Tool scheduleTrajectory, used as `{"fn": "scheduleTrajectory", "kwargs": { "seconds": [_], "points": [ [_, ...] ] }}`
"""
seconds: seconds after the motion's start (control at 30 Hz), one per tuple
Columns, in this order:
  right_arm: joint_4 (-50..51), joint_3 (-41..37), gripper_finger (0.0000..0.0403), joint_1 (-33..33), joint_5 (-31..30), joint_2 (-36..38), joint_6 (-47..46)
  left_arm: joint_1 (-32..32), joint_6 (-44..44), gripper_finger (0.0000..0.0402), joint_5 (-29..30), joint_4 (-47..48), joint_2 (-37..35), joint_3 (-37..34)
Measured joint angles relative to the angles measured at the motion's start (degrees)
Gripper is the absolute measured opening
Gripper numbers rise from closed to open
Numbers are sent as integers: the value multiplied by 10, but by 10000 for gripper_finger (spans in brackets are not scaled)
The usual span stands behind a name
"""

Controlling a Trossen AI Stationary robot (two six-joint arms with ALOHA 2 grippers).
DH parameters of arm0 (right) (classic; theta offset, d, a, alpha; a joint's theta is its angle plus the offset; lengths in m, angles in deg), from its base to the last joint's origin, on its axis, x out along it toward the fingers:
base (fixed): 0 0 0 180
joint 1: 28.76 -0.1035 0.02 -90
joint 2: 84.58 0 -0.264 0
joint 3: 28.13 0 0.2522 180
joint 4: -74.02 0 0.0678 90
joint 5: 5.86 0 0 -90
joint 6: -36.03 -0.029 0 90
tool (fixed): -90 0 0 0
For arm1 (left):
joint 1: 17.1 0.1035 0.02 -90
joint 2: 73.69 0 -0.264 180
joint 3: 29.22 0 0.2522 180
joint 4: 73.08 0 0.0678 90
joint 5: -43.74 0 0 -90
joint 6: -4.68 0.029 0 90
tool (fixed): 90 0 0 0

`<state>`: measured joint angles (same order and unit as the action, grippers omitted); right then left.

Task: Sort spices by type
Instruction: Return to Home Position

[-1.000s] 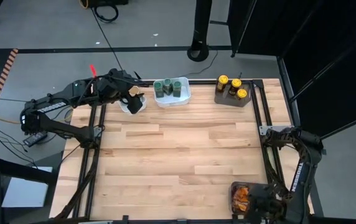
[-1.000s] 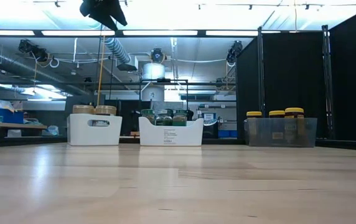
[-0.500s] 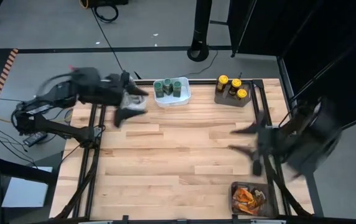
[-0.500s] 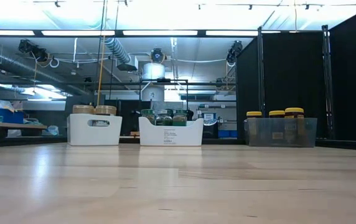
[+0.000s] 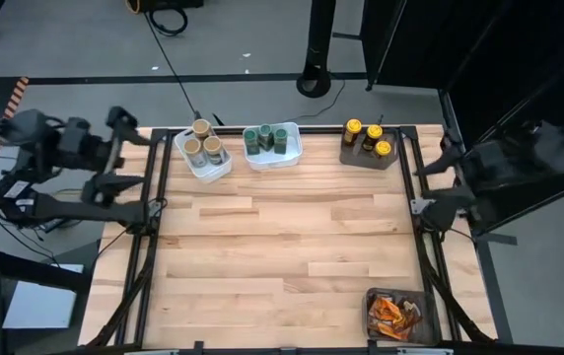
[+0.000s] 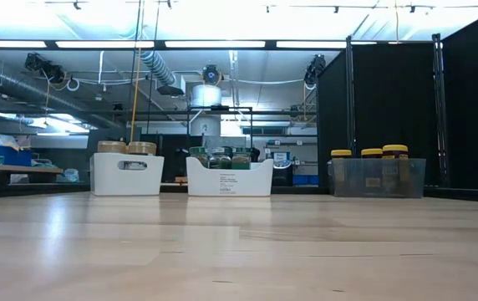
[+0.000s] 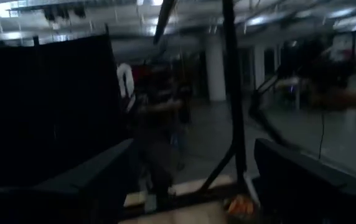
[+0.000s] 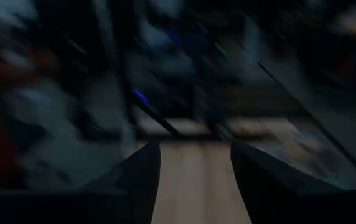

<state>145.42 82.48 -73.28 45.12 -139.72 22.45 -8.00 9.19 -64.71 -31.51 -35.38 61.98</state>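
Tan-lidded round jars (image 5: 203,149), green-lidded jars (image 5: 264,139) and yellow-lidded jars (image 5: 366,137) are grouped at the far edge of the wooden bench (image 5: 282,247); orange foil packets (image 5: 388,313) are binned near-right. Left end effector (image 7: 193,171) and right end effector (image 8: 196,165), both released and empty off the bench's sides, are best homed slowly.

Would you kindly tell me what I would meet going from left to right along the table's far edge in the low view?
First white tub holding tan-lidded jars → second white tub holding green-lidded jars → translucent grey bin holding yellow-lidded jars.
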Motion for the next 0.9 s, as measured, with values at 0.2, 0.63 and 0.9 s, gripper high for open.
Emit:
{"fn": "scheduleTrajectory", "kwargs": {
  "seconds": [0.2,0.63,0.9],
  "points": [
    [-354,-310,202,4,113,209,93,-1,-74,333,-114,-102,-73,-96],
    [-634,-690,202,5,254,489,107,-1,-199,332,-142,-274,-189,-382],
    [-586,-731,202,4,274,550,77,-14,-290,332,-279,-507,-217,-517]
  ]
}}
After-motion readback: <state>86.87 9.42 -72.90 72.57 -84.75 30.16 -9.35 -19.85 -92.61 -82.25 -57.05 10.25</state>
